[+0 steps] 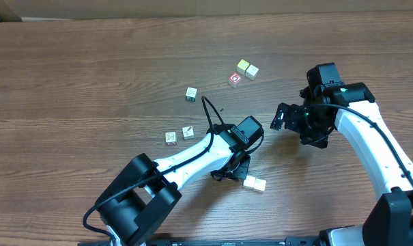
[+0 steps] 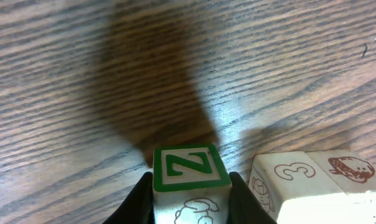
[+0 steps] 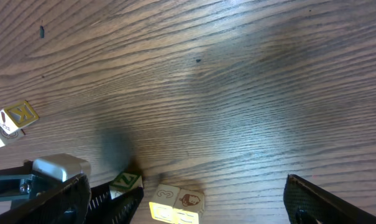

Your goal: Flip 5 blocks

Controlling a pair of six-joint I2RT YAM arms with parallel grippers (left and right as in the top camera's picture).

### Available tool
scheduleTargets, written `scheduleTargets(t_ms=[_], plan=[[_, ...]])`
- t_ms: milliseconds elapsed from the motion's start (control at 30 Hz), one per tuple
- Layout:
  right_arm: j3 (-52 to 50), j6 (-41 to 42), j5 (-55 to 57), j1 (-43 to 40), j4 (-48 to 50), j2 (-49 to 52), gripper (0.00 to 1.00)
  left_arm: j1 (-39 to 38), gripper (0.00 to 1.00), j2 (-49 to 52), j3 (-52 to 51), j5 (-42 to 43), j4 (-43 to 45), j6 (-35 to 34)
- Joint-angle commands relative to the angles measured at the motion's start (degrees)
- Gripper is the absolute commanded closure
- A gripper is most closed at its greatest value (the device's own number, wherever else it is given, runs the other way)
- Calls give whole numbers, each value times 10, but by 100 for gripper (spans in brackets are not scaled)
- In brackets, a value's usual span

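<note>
We are recording the wooden table (image 1: 69, 82) as the work surface, with the left arm (image 1: 192, 154) reaching in from the near edge toward the centre and the right arm (image 1: 370, 143) standing off to the right. The left gripper (image 2: 191, 198) is grasping the green-Z block (image 2: 189, 167), one jaw pressing each side face and the Z face pointing sideways. We cannot tell whether the block is resting on the wood or lifting clear. Being a cube, it is offering no long axis, so we are judging that any turn must run about the line between the jaws. A pair of pale blocks (image 1: 254, 183) is lying just beside it on the right, leaving little room for tipping that way. The right gripper (image 1: 281, 117) is hanging wide open and empty, well apart, so the left arm is plainly the nearer.
</note>
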Motion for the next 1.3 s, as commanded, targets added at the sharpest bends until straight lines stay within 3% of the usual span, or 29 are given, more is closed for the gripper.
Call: scheduleTargets(t_ms=[0, 100, 433, 700, 800, 900, 1067, 1267], plan=[[12, -4, 0, 0, 4, -1, 0, 0, 74, -7, -4, 15, 1, 11], [12, -4, 0, 0, 5, -1, 0, 1, 65, -7, -4, 15, 2, 11], [12, -4, 0, 0, 5, -1, 0, 39, 64, -7, 3, 22, 1, 24], [12, -4, -1, 0, 11, -1, 0, 72, 57, -7, 45, 65, -4, 87], [12, -4, -1, 0, 13, -1, 0, 72, 64, -7, 47, 65, -8, 91], [12, -4, -1, 0, 12, -1, 0, 72, 80, -7, 47, 58, -28, 90], [12, -4, -1, 0, 6, -1, 0, 94, 81, -7, 47, -16, -65, 33], [12, -4, -1, 0, 6, -1, 0, 129, 93, -7, 46, 9, -86, 35]])
